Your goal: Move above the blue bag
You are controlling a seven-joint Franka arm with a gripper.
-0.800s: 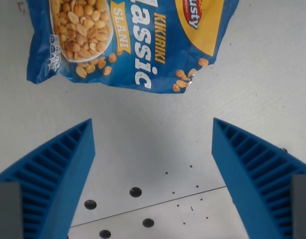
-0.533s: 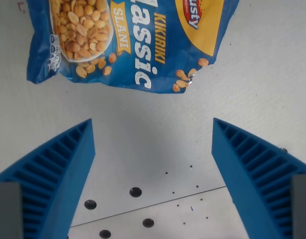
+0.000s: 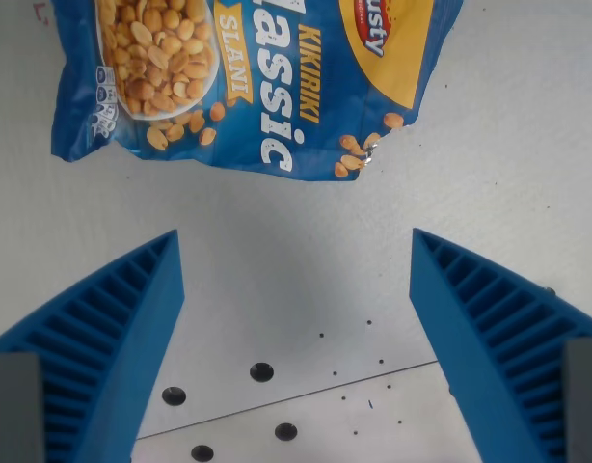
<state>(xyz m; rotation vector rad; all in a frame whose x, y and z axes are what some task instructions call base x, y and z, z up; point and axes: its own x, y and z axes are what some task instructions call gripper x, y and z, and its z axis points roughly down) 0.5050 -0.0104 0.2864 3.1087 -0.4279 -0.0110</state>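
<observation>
Gripper (image 3: 294,253) was spread wide and grasped nothing, both ribbed blue fingers (image 3: 113,338) hanging over bare white table (image 3: 527,145). Blue bag (image 3: 248,77) lay flat beyond the fingertips, apart from them, printed with peanuts; its actual contents could not be seen. Small dark holes (image 3: 261,371) dotted the table between the fingers.

One blue bag (image 3: 248,82) up top, two ribbed blue fingers (image 3: 103,338) below, and four dark holes (image 3: 261,371) in the white table (image 3: 527,145).
</observation>
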